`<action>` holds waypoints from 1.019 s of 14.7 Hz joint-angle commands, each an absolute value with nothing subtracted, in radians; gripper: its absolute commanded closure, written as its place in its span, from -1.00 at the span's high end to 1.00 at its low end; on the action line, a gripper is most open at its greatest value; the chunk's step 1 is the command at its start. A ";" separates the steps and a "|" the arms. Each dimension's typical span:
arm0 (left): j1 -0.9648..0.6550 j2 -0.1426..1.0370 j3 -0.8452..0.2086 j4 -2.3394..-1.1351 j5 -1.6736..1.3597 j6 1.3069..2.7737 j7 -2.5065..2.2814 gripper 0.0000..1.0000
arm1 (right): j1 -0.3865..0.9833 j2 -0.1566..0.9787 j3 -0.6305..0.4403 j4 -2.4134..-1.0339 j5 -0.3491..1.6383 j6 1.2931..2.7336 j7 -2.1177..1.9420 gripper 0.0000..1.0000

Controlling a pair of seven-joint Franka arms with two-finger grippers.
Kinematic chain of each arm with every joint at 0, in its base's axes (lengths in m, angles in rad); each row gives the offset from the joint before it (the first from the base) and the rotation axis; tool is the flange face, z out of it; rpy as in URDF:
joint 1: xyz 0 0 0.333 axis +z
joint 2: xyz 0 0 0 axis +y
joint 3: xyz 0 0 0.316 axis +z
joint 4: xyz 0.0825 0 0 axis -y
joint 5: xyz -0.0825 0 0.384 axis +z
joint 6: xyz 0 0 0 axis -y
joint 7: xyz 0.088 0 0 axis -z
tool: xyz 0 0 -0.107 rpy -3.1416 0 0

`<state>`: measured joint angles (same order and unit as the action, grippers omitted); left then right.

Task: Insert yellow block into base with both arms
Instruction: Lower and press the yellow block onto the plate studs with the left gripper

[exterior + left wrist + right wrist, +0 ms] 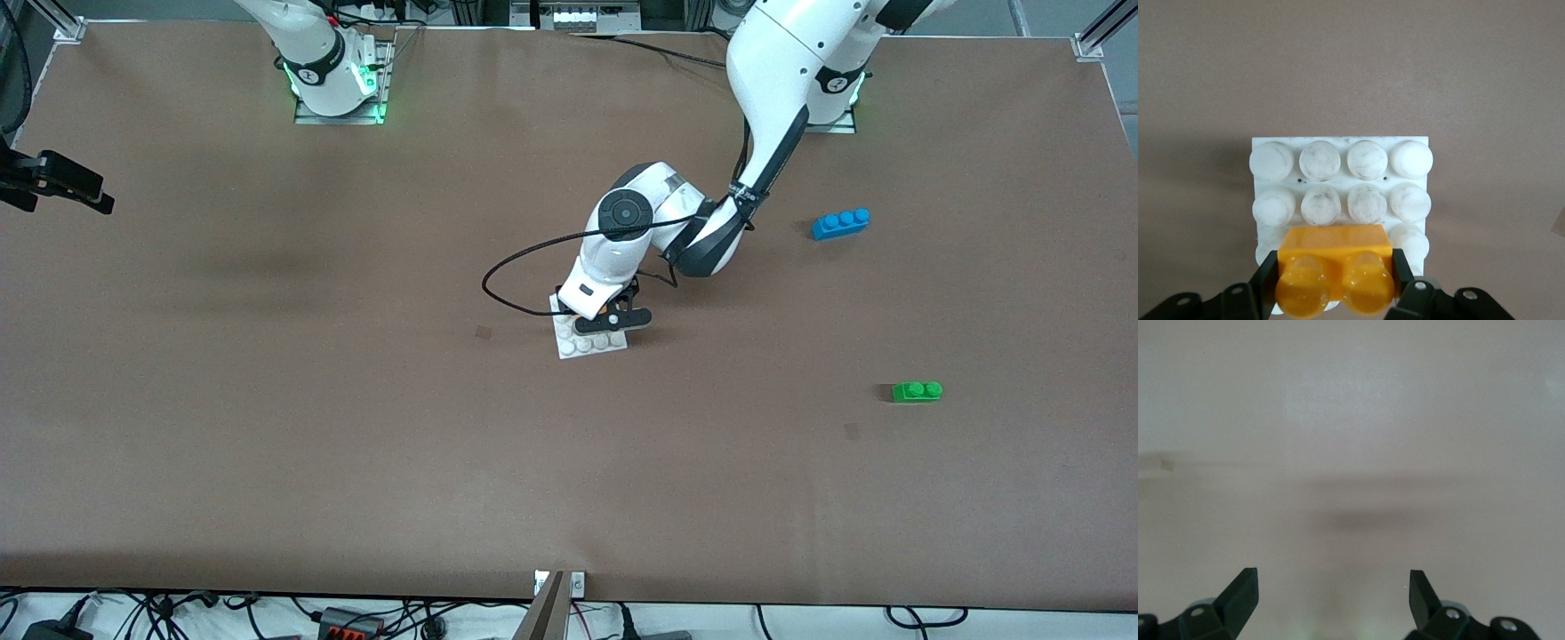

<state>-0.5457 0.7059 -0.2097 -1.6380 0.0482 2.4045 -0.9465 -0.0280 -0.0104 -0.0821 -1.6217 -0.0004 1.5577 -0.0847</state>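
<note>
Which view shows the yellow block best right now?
The left wrist view: the yellow block fills it, gripped by the left hand over the base. The front view shows only an orange speck under that hand; the right wrist view shows none of it.

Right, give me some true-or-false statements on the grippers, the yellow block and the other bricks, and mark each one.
1. The left gripper is shut on the yellow block over the base. True.
2. The right gripper holds the green brick. False: it is open and holds nothing; the green brick lies on the table.
3. The blue brick lies farther from the front camera than the green brick. True.
4. The blue brick sits on the base. False: it lies on the table toward the left arm's end.
</note>
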 commanded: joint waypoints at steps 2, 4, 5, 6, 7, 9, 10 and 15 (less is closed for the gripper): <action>-0.558 0.701 -0.198 -1.652 0.075 2.419 -0.980 0.32 | -0.034 -0.023 -0.078 -1.631 0.012 1.552 -0.084 1.00; -0.558 0.701 -0.198 -1.652 0.075 2.419 -0.982 0.32 | -0.034 -0.023 -0.078 -1.631 0.012 1.552 -0.084 1.00; -0.558 0.701 -0.198 -1.652 0.075 2.419 -0.982 0.32 | -0.034 -0.023 -0.078 -1.631 0.012 1.552 -0.084 1.00; -0.558 0.701 -0.198 -1.652 0.074 2.419 -0.989 0.32 | -0.034 -0.023 -0.078 -1.631 0.012 1.552 -0.084 1.00; -0.558 0.701 -0.198 -1.652 0.074 2.419 -1.002 0.32 | -0.034 -0.023 -0.078 -1.631 0.012 1.552 -0.084 1.00; -0.560 0.701 -0.198 -1.652 0.074 2.419 -1.022 0.32 | -0.034 -0.023 -0.078 -1.631 0.012 1.552 -0.084 1.00; -0.560 0.701 -0.198 -1.652 0.074 2.419 -1.025 0.31 | -0.034 -0.023 -0.078 -1.631 0.012 1.552 -0.084 1.00; -0.568 0.698 -0.198 -1.652 0.072 2.416 -1.038 0.31 | -0.034 -0.023 -0.078 -1.631 0.012 1.552 -0.084 1.00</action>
